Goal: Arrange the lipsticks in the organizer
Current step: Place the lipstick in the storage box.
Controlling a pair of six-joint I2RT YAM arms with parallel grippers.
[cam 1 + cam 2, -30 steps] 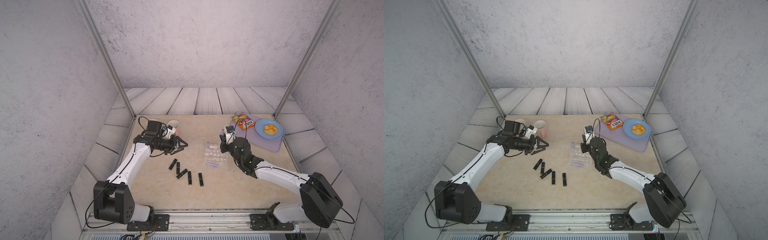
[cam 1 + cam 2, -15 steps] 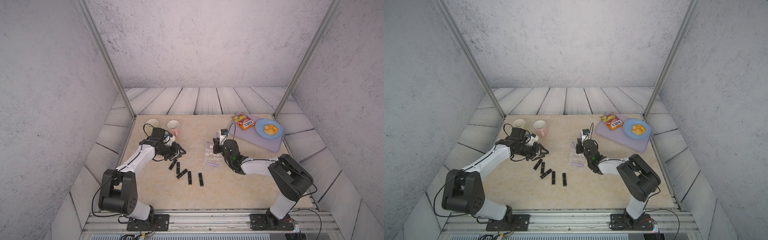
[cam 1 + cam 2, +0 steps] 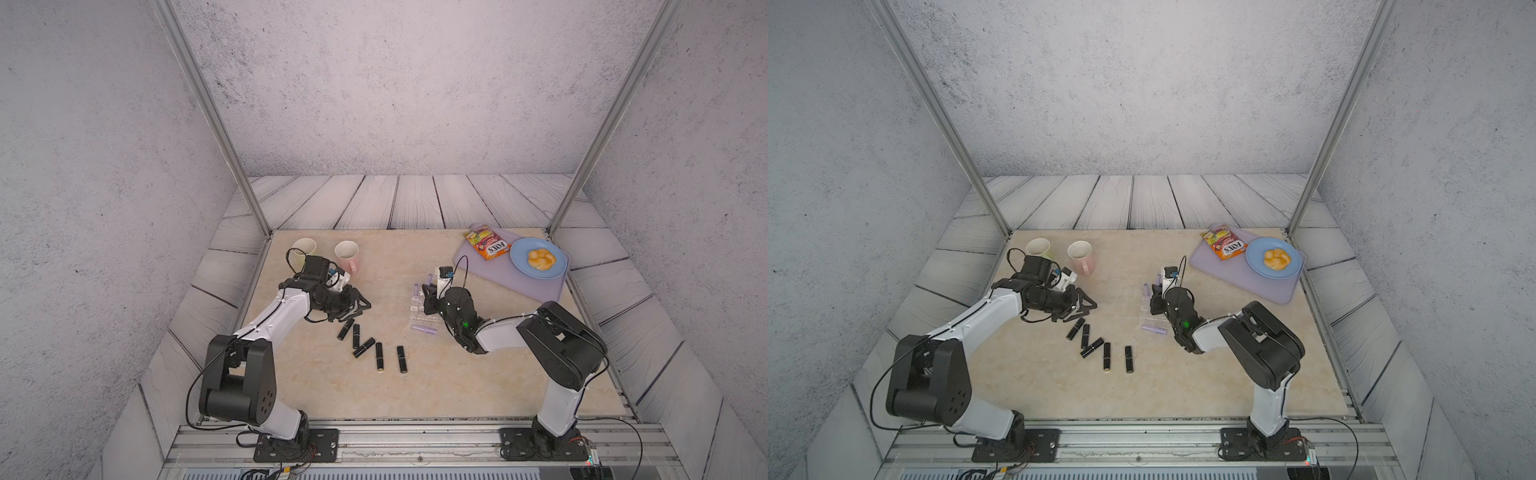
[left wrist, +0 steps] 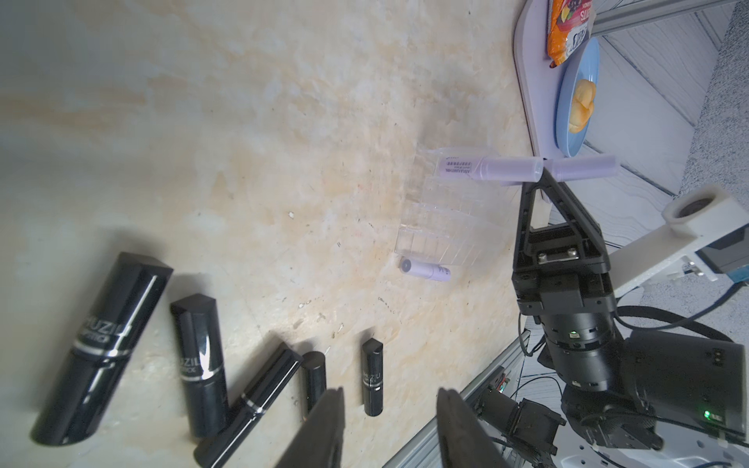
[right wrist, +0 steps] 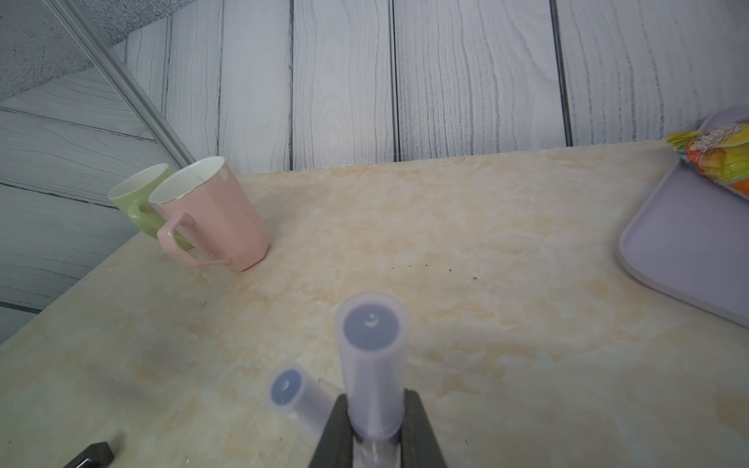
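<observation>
Our right hand [image 5: 375, 399] is clamped on the held lilac lipstick [image 5: 371, 352], which stands upright between the jaws over the far end of the organizer [image 4: 441, 227]; we cannot tell whether its foot has reached a cell. Our left hand [image 4: 389, 393] hovers low over the counter [image 3: 457, 386] with its jaws partly apart and nothing between them, just beside the nearest of the five black lipsticks [image 3: 364, 347]. We see the beige marbled counter carrying everything else. At its far right corner lies the lilac tray [image 3: 503, 270], bearing a blue plate [image 3: 518, 257] with a bun [image 3: 541, 258] on it and a snack packet [image 3: 487, 245] beside the plate. At the far left a pink mug [image 3: 347, 253] and a green mug [image 3: 304, 247] stand upright near each other. The clear organizer sits right of the counter's middle, under our right hand. The standing lilac lipstick [image 4: 486, 170] is upright in a cell at the organizer's far end, near the held one. The lying lilac lipstick [image 4: 425, 270] rests flat on the counter just beside the organizer's near edge. All five black lipsticks lie flat in a loose row left of the organizer, apart from it
</observation>
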